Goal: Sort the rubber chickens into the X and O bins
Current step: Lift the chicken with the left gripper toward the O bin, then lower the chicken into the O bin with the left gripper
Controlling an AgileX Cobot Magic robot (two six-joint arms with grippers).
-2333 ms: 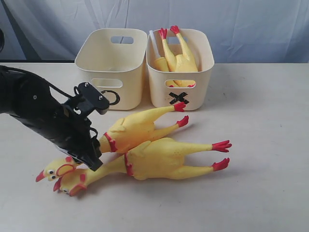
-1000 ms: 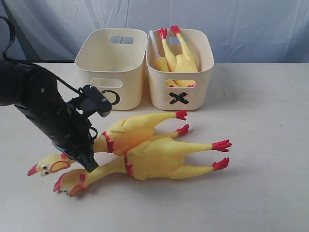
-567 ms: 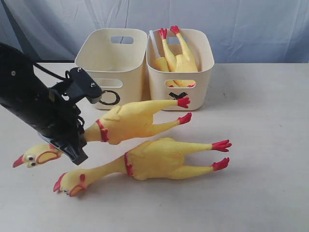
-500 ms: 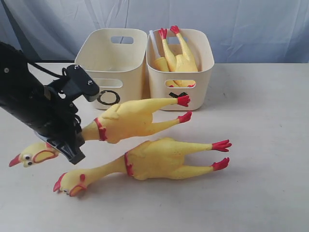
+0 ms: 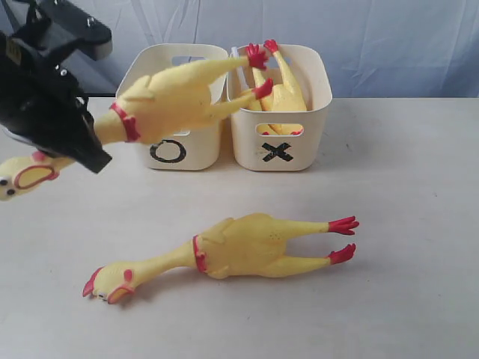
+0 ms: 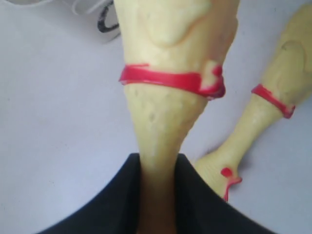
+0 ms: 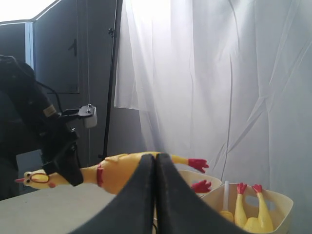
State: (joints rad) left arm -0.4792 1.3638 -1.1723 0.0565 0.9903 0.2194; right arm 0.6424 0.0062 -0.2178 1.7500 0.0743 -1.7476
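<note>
I hold one rubber chicken [image 5: 168, 93] by its neck, clamped in my left gripper [image 5: 88, 146], in the air in front of the O bin [image 5: 191, 153]. A second chicken [image 5: 247, 247] lies on the table [image 5: 404, 224]. My right gripper [image 7: 155, 195] has its fingers pressed together, empty.

Beige flat tabletop [image 5: 404, 224]. Pale blue-white draped fabric backdrop [image 5: 389, 37] directly behind tabletop. Thin black upright stand pole [image 7: 111, 73] and dark grey wall panel [image 7: 53, 58] beyond tabletop.
</note>
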